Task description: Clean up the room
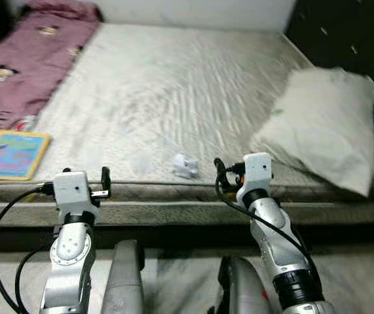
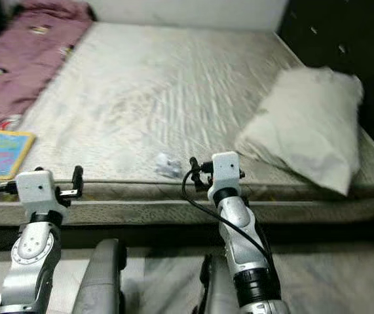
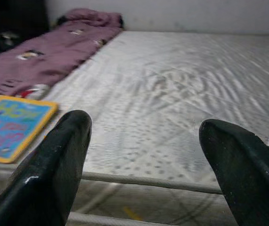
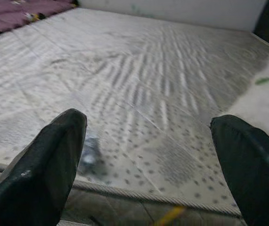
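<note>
Two grippers hover at the mattress [image 1: 173, 98] edge, both spread wide and holding nothing. The left gripper [image 1: 101, 183] is near the book [image 1: 13, 154]; the right gripper [image 1: 221, 171] is just beside a crumpled wad [image 1: 185, 165] lying near the edge. The wad looks light, soft and crushable: pinch across its middle. The pillow [image 1: 327, 124] lies to the right.

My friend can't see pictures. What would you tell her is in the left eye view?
A bare mattress with a small crumpled white scrap near its front edge, between the robot's open left end effector and right end effector. A white pillow lies right, a colourful book and purple blanket left.
</note>
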{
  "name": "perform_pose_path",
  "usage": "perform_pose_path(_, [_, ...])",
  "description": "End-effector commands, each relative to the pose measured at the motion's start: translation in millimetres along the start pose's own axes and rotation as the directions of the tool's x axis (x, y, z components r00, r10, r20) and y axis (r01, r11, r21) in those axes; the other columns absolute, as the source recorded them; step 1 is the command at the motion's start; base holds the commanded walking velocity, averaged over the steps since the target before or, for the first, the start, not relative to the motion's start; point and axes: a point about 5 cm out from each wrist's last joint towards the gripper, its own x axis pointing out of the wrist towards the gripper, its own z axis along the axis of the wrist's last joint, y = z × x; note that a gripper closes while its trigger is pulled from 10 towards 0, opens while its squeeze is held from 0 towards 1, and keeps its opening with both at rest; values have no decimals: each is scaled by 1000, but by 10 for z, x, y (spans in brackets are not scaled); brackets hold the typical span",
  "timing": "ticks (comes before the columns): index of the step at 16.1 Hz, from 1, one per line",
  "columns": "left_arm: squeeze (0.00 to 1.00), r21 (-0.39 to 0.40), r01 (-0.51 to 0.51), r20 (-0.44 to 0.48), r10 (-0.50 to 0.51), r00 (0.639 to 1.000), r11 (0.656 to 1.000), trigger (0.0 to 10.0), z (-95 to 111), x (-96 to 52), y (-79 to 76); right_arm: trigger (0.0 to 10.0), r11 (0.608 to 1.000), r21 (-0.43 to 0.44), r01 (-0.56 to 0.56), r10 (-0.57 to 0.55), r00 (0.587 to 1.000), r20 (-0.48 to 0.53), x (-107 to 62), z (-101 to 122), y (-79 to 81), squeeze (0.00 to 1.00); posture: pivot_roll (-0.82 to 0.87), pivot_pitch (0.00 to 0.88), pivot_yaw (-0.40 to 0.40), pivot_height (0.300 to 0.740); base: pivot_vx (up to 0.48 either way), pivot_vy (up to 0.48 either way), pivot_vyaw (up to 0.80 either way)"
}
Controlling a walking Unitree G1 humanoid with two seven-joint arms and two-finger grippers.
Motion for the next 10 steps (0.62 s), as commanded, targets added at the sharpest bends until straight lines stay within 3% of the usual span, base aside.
perform_pose_path(1, [0, 1, -2, 18, 2, 1000, 1000, 10000, 62, 21, -22, 10000, 1000, -2, -11, 11, 999, 33, 17, 84, -7, 0, 89, 56, -69, 561, 0, 0, 0])
perform_pose_path(4, [0, -4, -3, 18, 3, 1000, 1000, 10000, 67, 33, -28, 10000, 1000, -8, -8, 8, 1000, 22, 29, 69, -10, 0, 90, 56, -68, 531, 0, 0, 0])
perform_pose_path(8, [0, -5, 5, 18, -5, 1000, 1000, 10000, 69, 51, -31, 10000, 999, -28, -20, 20, 1000, -2, 50, 44, 8, 0, 93, 57, -64, 531, 0, 0, 0])
perform_pose_path(10, [0, -6, 10, 19, -10, 1000, 1000, 10000, 73, 61, -34, 10000, 999, -36, -30, 30, 1000, 4, 50, 54, 29, 0, 94, 58, -61, 531, 0, 0, 800])
